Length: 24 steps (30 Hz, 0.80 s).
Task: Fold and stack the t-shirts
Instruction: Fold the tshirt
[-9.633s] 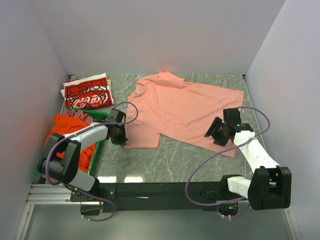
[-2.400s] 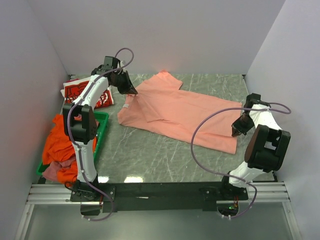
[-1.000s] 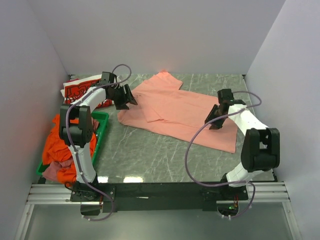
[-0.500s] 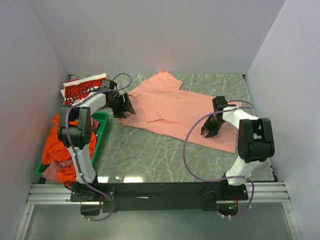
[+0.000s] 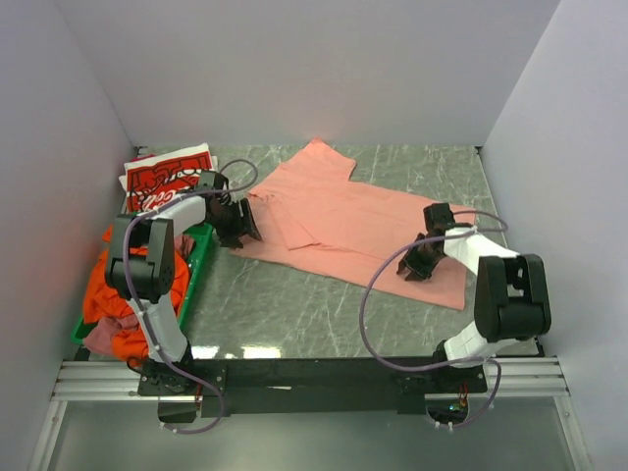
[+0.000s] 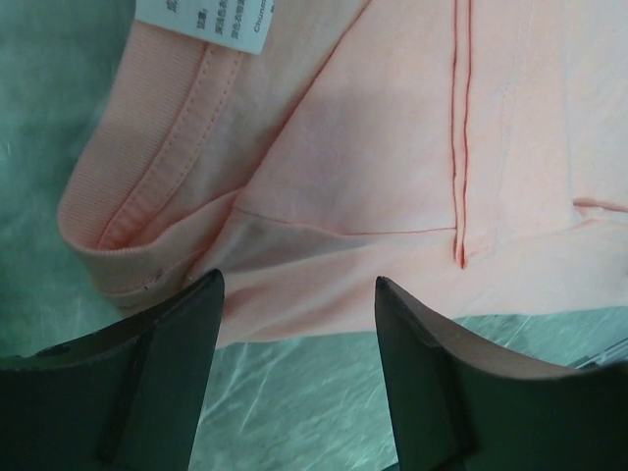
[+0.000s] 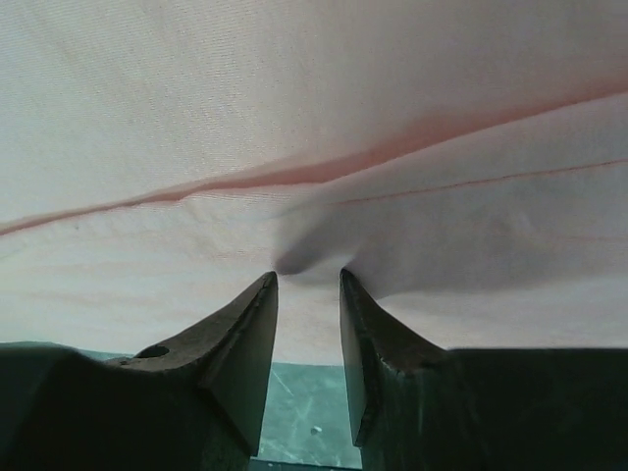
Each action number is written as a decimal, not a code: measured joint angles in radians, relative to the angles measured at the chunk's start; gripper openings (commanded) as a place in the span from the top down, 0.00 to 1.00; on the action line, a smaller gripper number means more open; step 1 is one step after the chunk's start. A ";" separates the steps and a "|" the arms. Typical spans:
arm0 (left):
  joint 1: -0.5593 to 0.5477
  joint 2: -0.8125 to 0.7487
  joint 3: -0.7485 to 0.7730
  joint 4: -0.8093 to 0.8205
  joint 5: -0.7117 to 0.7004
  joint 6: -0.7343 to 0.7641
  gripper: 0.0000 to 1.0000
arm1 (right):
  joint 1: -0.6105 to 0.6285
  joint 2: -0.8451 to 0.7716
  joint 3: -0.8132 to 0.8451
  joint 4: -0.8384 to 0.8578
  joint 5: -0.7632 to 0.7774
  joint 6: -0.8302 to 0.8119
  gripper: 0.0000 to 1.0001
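**Pink tee spread out, both ends approached — no grip made yet**

The pink tee (image 5: 343,221) is laid across the middle of the surface (image 5: 294,304), with its upper part already turned over on itself. The red tee (image 5: 169,179) is seen folded at 10 o'clock.

The left end effector (image 5: 238,224) is held wide open at the tee's 9 o'clock edge, its jaws beside the collar (image 6: 128,196) without touching it. The right end effector (image 5: 417,263) is pressed onto the cloth near the hem at 4 o'clock. Its jaws are set narrowly apart, with a small pucker gathered at the tips, and nothing is clamped.

Several slips can be foreseen. Only the top layer might be pinched at the hem, so the tee would peel open when lifted. The ribbed collar might be missed on the left — or taken too shallowly and dropped. If one side were raised alone, the fold already made would likely be dragged askew.
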 measured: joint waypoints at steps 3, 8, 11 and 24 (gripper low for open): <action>-0.004 -0.040 -0.046 -0.011 -0.018 0.002 0.31 | -0.010 -0.076 -0.080 0.008 -0.014 0.011 0.60; -0.014 -0.109 -0.113 -0.034 -0.049 0.015 0.31 | -0.012 -0.155 -0.153 0.006 -0.023 0.021 0.60; -0.021 -0.147 -0.130 -0.053 -0.060 0.025 0.30 | -0.012 -0.192 -0.177 -0.022 -0.017 0.021 0.59; -0.184 -0.249 0.008 -0.094 -0.114 0.047 0.42 | -0.013 -0.252 -0.035 -0.245 0.084 -0.018 0.59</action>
